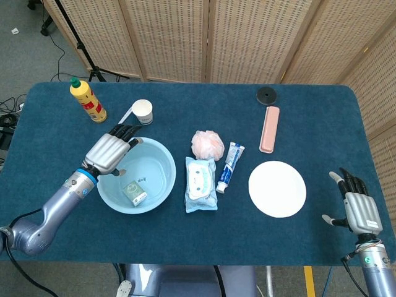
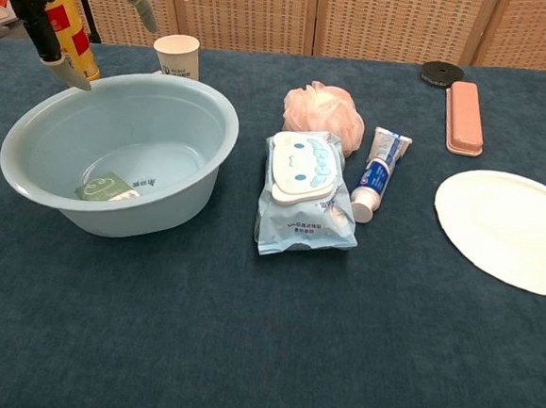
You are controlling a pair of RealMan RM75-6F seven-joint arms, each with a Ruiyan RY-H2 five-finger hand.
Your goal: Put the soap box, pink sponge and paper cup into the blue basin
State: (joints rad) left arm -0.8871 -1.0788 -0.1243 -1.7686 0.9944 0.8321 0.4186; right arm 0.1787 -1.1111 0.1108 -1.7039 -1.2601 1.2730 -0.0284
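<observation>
The small green soap box (image 1: 133, 192) is seen lying flat on the floor of the round, smooth blue basin (image 1: 162, 159). The left hand (image 1: 111, 152) is held over the basin's rim, fingers spread and empty. The fluffy pink sponge (image 1: 207, 144) and white paper cup (image 1: 143, 112) are found on the cloth outside. The right hand (image 1: 357, 208) appears empty, fingers extended.

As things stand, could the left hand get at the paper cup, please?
Probably yes. The left hand is open above the blue basin's rim, and the paper cup stands just behind the basin with nothing between them.
</observation>
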